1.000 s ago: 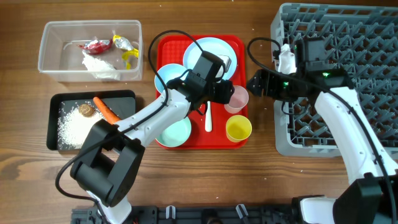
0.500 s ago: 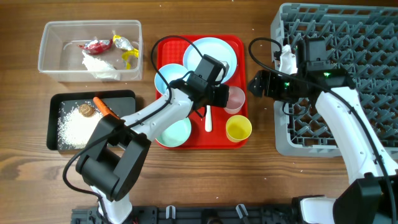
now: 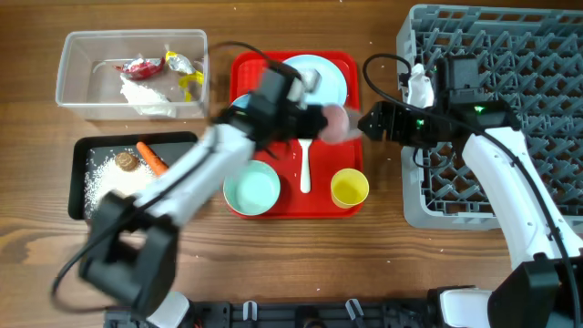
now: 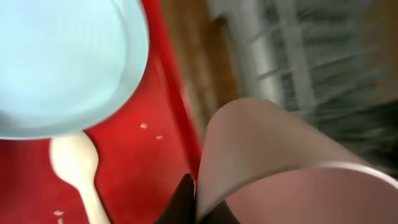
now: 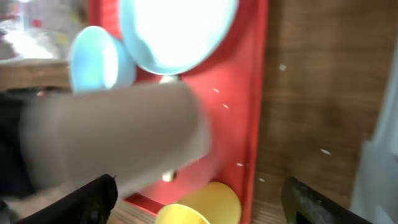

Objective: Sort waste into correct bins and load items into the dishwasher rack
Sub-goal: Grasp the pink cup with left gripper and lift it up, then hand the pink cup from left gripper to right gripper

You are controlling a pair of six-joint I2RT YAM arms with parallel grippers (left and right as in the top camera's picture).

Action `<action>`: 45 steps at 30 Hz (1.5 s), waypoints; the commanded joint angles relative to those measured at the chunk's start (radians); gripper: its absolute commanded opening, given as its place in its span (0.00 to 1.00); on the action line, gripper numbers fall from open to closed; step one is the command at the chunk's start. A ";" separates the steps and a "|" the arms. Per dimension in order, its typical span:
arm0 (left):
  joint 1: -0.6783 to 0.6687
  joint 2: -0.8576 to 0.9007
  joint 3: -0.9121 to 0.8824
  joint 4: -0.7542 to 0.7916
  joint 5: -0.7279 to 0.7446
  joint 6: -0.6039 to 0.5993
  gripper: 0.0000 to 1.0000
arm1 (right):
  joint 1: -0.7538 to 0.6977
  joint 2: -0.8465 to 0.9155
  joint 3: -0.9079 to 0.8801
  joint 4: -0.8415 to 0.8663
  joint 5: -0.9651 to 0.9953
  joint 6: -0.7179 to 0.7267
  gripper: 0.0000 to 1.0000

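Observation:
My left gripper [image 3: 321, 118] is shut on the small pink cup [image 3: 340, 123] and holds it above the red tray's right side, blurred by motion; the cup fills the lower right of the left wrist view [image 4: 280, 162]. My right gripper [image 3: 369, 121] is open and empty, just right of the cup, which shows between its fingers [image 5: 205, 199] as a blurred shape [image 5: 118, 137]. The yellow cup [image 3: 350, 188], white spoon [image 3: 306, 169], blue plate [image 3: 328, 82] and one blue bowl [image 3: 252, 189] lie on the tray. The second bowl [image 3: 239, 102] is mostly hidden by my arm.
The grey rack [image 3: 510, 55] stands at the right. The clear tub [image 3: 68, 87] holds wrappers [image 3: 141, 66] and tissue [image 3: 146, 96]. The black bin [image 3: 80, 182] holds the carrot [image 3: 155, 159], brown lump [image 3: 127, 161] and rice [image 3: 109, 187]. The red tray [image 3: 355, 68] is central.
My left gripper closed on the pink cup and lifted it off the tray, up toward the right gripper. The left arm swung fast. The right arm barely moved.

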 commanded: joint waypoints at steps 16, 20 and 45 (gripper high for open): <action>0.311 -0.108 0.011 0.020 0.853 0.069 0.04 | -0.037 -0.023 0.013 0.279 -0.919 -0.305 1.00; 0.269 -0.106 0.011 0.037 0.849 0.069 0.04 | -0.002 -0.023 0.013 0.314 -0.918 -0.283 1.00; 0.219 -0.102 0.011 0.200 0.725 -0.119 0.04 | 0.032 -0.023 0.013 0.417 -0.895 -0.185 0.88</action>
